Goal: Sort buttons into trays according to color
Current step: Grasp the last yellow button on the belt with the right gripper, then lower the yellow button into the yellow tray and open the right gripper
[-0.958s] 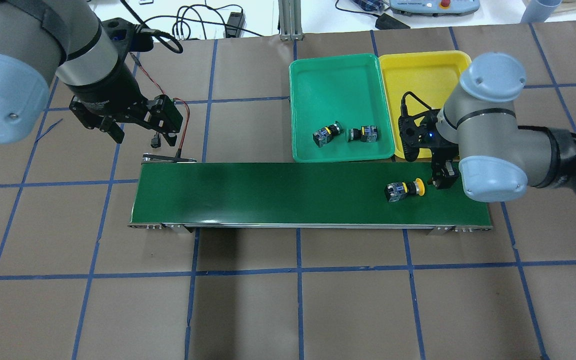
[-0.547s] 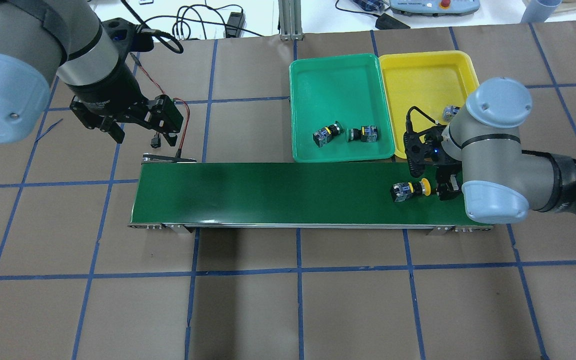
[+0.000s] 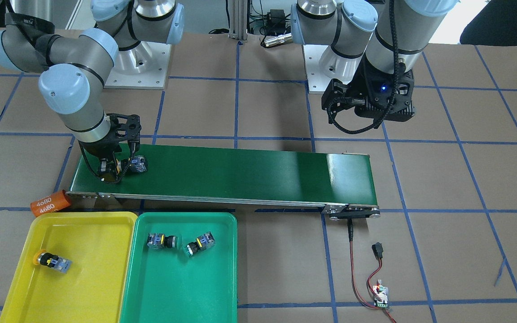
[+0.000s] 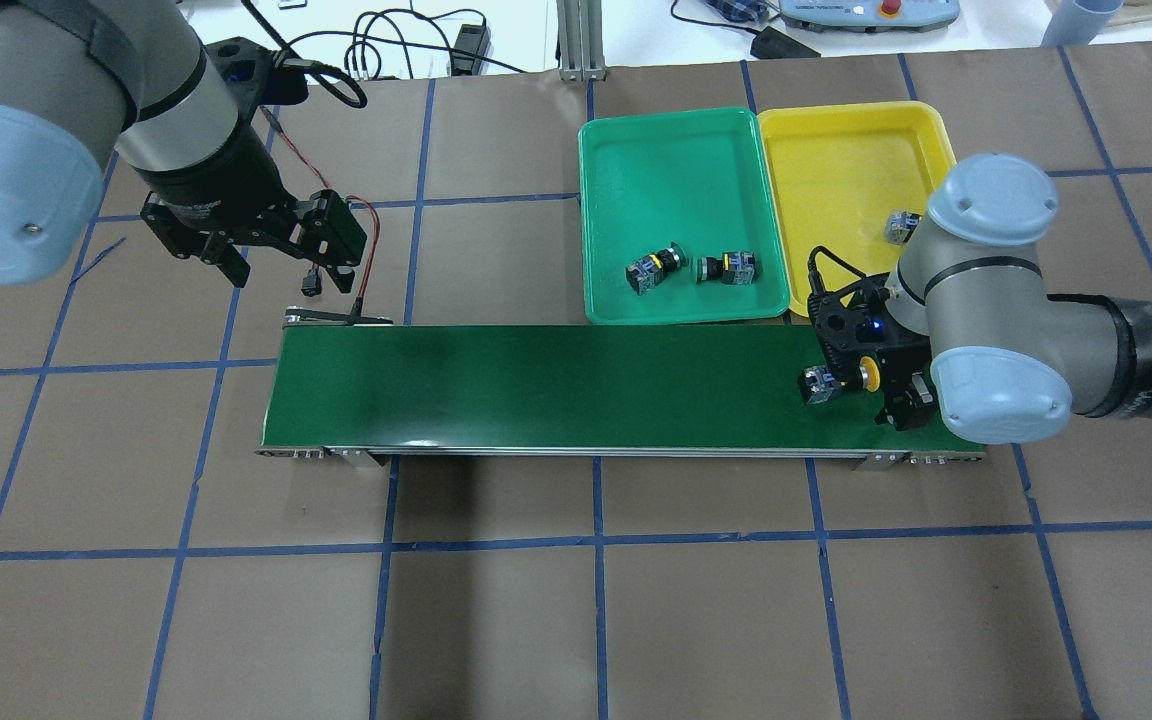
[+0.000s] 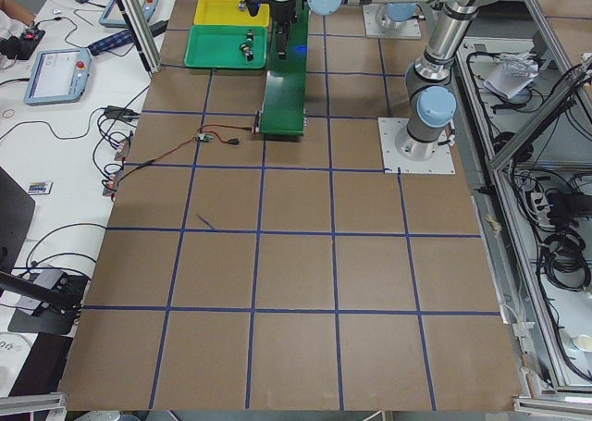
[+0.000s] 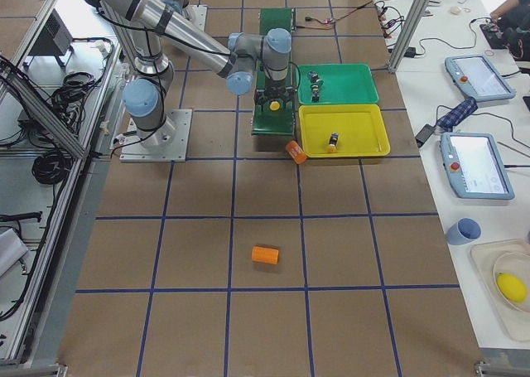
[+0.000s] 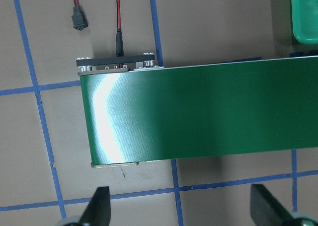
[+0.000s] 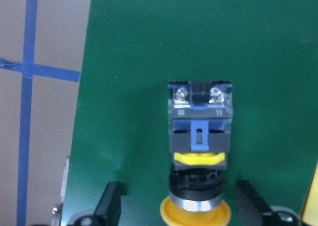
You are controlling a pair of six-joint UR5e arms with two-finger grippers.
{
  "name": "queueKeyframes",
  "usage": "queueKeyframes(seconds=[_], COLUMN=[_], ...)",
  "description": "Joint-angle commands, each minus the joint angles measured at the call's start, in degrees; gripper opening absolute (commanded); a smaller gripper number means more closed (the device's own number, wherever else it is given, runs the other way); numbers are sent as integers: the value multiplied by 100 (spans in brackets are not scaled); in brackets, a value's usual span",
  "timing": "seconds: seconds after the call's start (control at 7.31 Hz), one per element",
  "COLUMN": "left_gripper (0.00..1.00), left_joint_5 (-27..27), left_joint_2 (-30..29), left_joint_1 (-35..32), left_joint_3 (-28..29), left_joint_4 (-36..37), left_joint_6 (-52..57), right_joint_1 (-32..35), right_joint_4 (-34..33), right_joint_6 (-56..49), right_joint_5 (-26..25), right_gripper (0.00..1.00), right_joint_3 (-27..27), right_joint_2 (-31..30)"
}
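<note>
Jaws spread, the right gripper (image 8: 180, 204) straddles the yellow button (image 8: 199, 131) — cap cropped in its wrist view — the left gripper (image 7: 181, 206) gapes too.

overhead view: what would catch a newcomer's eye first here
The long dark-green conveyor belt across the middle of the view stands out, with the right gripper low over its right end, open fingers either side of a yellow-capped button. Just beyond it, a bright green tray holding two buttons sits beside a yellow tray holding one more button.
</note>
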Motion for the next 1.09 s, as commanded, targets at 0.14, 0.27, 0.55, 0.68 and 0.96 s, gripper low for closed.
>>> queueKeyframes(seconds=[0.14, 0.27, 0.55, 0.68, 0.96], left_gripper=[100, 100, 100, 100, 100], left_joint_5=[0, 0, 0, 0, 0], left_joint_2=[1, 10, 19, 19, 10], left_joint_1=[6, 6, 6, 6, -3], left_joint_3=[0, 0, 0, 0, 0], left_joint_4=[-2, -2, 7, -2, 7], left_joint_6=[5, 5, -3, 5, -4], right_joint_1=[7, 7, -2, -2, -64], right_joint_4=[39, 39, 117, 275, 382], right_joint_6=[-13, -13, -21, -13, 14], right_joint_5=[-173, -181, -147, -155, -111], right_gripper=[11, 7, 7, 8, 13], right_joint_3=[-2, -19, -499, -1103, -2308], right_joint_2=[-65, -74, 4, 335, 1301])
